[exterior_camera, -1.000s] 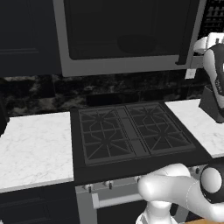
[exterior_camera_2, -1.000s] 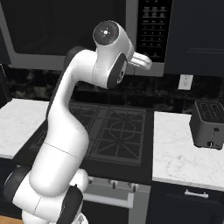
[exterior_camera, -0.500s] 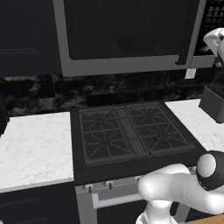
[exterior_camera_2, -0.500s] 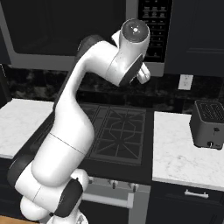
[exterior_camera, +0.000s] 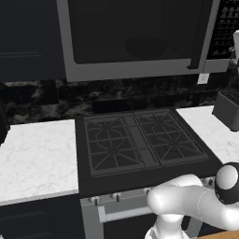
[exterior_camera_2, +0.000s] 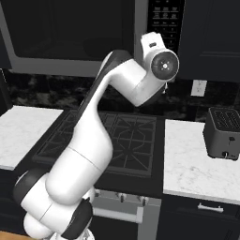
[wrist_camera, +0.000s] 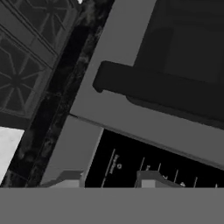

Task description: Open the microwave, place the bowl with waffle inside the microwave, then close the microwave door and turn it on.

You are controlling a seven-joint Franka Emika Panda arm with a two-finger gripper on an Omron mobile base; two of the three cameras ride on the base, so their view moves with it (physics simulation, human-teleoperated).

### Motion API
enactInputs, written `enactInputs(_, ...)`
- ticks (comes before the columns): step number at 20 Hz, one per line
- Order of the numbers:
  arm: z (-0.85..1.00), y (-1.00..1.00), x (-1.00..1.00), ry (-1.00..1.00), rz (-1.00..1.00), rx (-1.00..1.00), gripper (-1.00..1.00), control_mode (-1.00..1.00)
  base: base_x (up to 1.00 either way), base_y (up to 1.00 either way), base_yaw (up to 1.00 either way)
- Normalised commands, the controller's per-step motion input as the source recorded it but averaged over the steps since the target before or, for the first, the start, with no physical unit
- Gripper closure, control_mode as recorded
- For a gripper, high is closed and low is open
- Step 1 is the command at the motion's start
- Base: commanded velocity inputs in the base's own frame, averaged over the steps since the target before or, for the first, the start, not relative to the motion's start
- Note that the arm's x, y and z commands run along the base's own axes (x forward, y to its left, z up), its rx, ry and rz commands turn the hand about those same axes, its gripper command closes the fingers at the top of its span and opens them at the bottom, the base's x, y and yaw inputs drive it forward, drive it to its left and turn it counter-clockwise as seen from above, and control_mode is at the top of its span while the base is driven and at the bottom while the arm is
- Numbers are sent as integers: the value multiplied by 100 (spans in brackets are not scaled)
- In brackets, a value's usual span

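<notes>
Hand: the hand is up in front of the microwave, its two dark finger tips rising at the lower edge of the hand view with a gap between them; nothing lies in that gap, and whether they are mid-closing I cannot tell.
Change from a second ago: the arm has swung up and over toward the microwave's right end; its round wrist joint, which was left of the keypad panel in the right base view, now sits just below it.
Change in the left base view: the white wrist that stood at the right edge near the toaster is now a sliver at the upper right edge, level with the keypad.
Unchanged: stove, toaster and both stretches of surface lie as before; the microwave door is shut as it was.
Microwave relative to hand: the hand view looks straight onto its front, rolled sideways; the black bar handle lies just beyond the finger tips, apart from them, and the keypad strip is right at the tips.
Microwave's place: hung above the stove, against the dark backsplash, between dark cabinets.
Microwave's look: wide grey metallic frame, large dark glass window, long black bar handle at the door's right side, black keypad with pale markings beyond it.
</notes>
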Motion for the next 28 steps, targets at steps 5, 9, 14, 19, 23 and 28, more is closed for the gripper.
enactInputs(5, 9, -45, 21, -13, -12, 21, 100, -100, 0, 0, 0)
enactInputs(9, 6, -55, 0, -7, -3, 22, 100, -100, 0, 0, 0)
enactInputs(14, 0, -18, 15, 0, 0, 16, 100, -100, 0, 0, 0)
enactInputs(19, 0, 0, 28, 0, 0, 11, 100, -100, 0, 0, 0)
enactInputs(23, -4, 0, 18, 0, 0, 6, 100, -100, 0, 0, 0)
enactInputs(28, -11, 4, 21, 0, 0, 3, 100, -100, 0, 0, 0)
